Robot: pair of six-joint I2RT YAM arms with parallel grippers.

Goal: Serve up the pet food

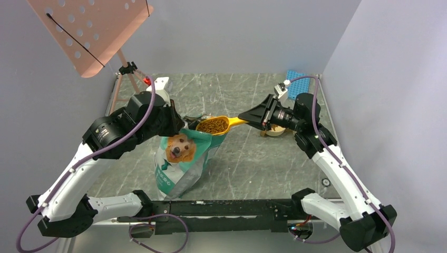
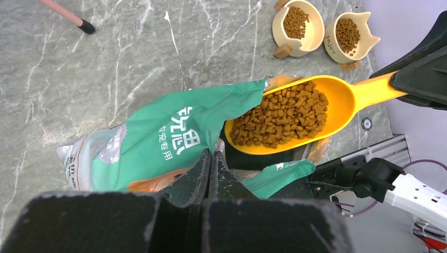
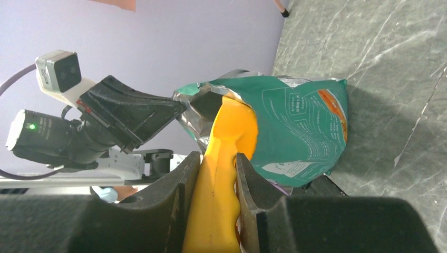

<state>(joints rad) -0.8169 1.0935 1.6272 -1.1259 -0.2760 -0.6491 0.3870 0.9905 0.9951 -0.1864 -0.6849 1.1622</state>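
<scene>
The pet food, dark-brown kibble point(image 1: 212, 125), fills the bowl of a yellow scoop point(image 2: 337, 100) held just above the open mouth of the green dog-picture bag point(image 1: 182, 158). The kibble heap point(image 2: 284, 113) is plain in the left wrist view. My right gripper point(image 3: 217, 161) is shut on the scoop's handle point(image 3: 219, 200). My left gripper point(image 2: 212, 155) is shut on the bag's top rim point(image 2: 168, 137) and holds it upright. Two cream bowls point(image 2: 298, 21) point(image 2: 350, 34) with kibble in them stand beyond the scoop.
A pink perforated board point(image 1: 89, 31) on a tripod stands at the back left, with one leg tip point(image 2: 84, 26) on the marble table. A blue rack point(image 1: 295, 79) lies at the back right. Grey walls close in both sides.
</scene>
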